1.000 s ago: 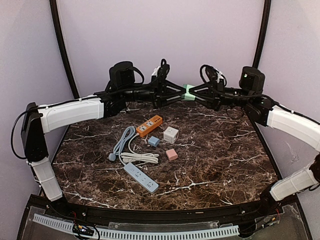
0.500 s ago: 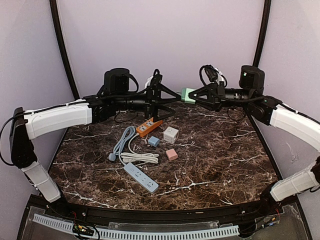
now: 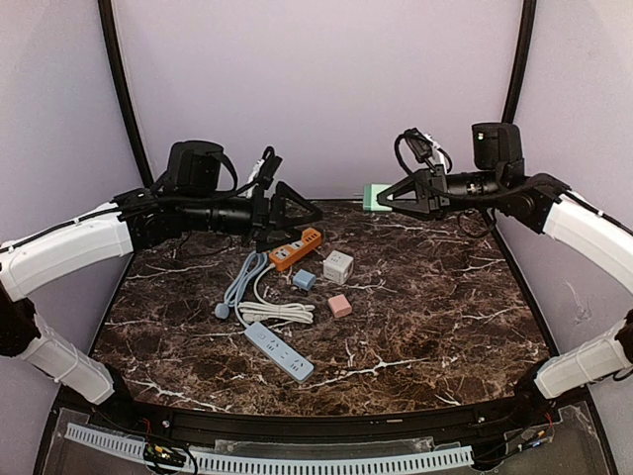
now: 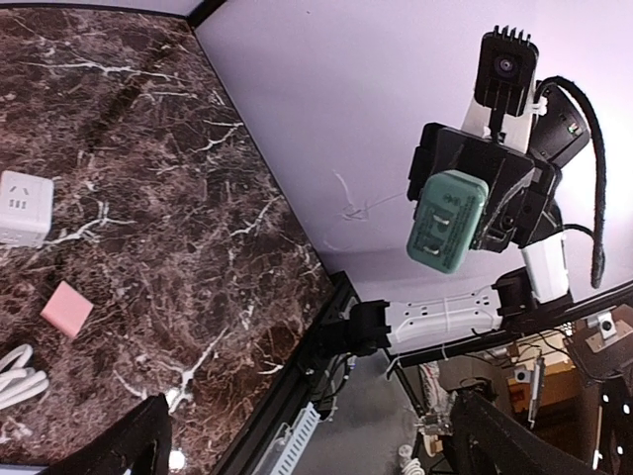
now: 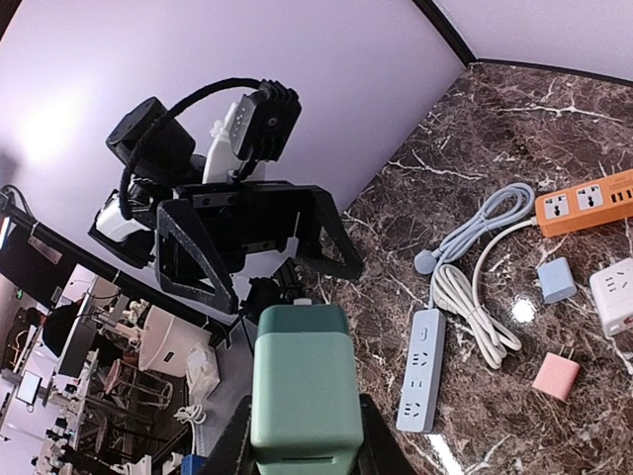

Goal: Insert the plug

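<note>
The green plug [image 3: 372, 197] hangs in the air over the table's far edge, with my right gripper [image 3: 386, 198] shut on it. In the right wrist view the plug [image 5: 302, 391] fills the space between the fingers [image 5: 229, 447], prong end pointing away. My left gripper [image 3: 307, 223] stands open and holds nothing, a short way left of the plug and apart from it. In the left wrist view the plug [image 4: 445, 220] faces me with its prongs, and my own fingers [image 4: 129, 450] are spread wide at the bottom. An orange power strip [image 3: 297, 247] and a blue-grey power strip [image 3: 279, 351] lie on the marble table [image 3: 445, 317].
A white cube socket [image 3: 338, 265], a small blue plug [image 3: 304, 280] and a pink plug [image 3: 339, 305] sit near the table's middle. A coiled white cable [image 3: 275, 313] and a grey cable [image 3: 237, 282] lie left of them. Black frame posts [image 3: 121, 89] flank the back wall.
My left gripper opened, let go of the green plug and drew back to the left. The right gripper kept the plug and barely moved.
</note>
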